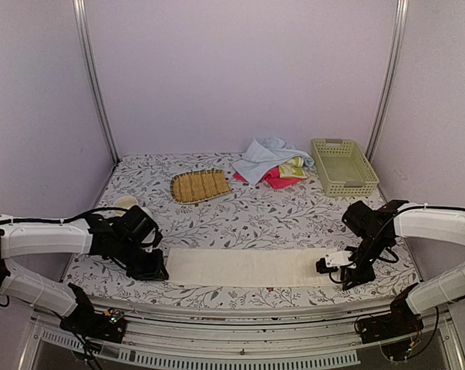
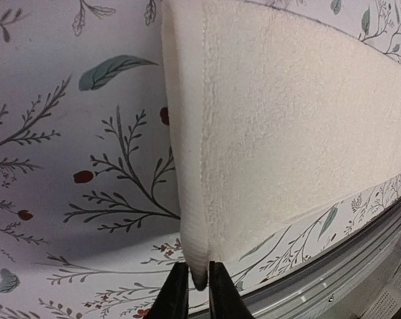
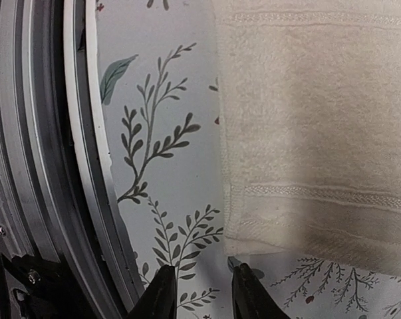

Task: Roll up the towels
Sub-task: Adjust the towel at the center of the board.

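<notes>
The cream towel is lying flat at 6 o'clock on the tabletop, laid out, I judge. Left jaws are sitting barely parted around 1 corner; gripping or not, I cannot tell. Right jaws are hanging open, empty. Next, I reckon: straightening the towel's corners.

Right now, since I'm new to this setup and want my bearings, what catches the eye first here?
A long cream towel lies flat and unrolled along the near edge of the table. Far behind it, a heap of blue, pink and yellow towels sits crumpled beside a pale green basket, with a woven mat to its left.
</notes>
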Controlling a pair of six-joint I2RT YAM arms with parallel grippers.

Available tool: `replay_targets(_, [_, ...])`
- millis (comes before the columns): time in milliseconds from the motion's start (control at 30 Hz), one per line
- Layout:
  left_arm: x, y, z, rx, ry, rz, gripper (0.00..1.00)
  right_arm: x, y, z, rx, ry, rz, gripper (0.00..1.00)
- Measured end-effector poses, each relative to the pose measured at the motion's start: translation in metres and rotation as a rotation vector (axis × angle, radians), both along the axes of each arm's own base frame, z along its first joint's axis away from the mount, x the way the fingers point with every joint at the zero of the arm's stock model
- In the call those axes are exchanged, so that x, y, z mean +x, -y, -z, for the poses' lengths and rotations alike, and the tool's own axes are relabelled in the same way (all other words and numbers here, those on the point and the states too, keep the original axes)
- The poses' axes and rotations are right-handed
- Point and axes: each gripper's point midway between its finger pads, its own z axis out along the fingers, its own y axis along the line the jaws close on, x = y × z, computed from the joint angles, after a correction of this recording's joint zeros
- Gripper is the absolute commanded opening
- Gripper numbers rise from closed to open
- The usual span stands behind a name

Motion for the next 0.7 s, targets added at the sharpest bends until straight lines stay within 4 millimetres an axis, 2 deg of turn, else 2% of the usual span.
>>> replay_targets(100, [0.0,-0.002,0.0,0.01,-0.001,0.005,0.23,-0.006,0.002,0.001,-0.009,-0.024,-0.005,0.37])
replay_targets(200, [0.002,-0.004,-0.006,0.031,0.009,0.006,0.26,-0.001,-0.006,-0.012,0.024,-0.026,-0.005,0.37])
replay_targets(333, [0.022,0.003,-0.028,0.022,0.088,0.005,0.25,0.026,-0.032,-0.045,0.137,0.033,0.026,0.33])
replay_targets(433, [0.042,0.012,-0.042,0.005,0.163,0.008,0.19,0.05,-0.049,-0.06,0.201,0.056,0.087,0.27])
replay_targets(567, [0.065,0.024,-0.037,0.004,0.205,0.017,0.1,0.075,-0.066,-0.052,0.227,0.014,0.176,0.21])
replay_targets(633, [0.074,0.026,-0.025,0.017,0.202,0.025,0.06,0.08,-0.068,-0.041,0.215,-0.013,0.219,0.2])
replay_targets(700, [0.079,0.027,-0.011,0.035,0.188,0.032,0.03,0.085,-0.066,-0.028,0.194,-0.044,0.263,0.14])
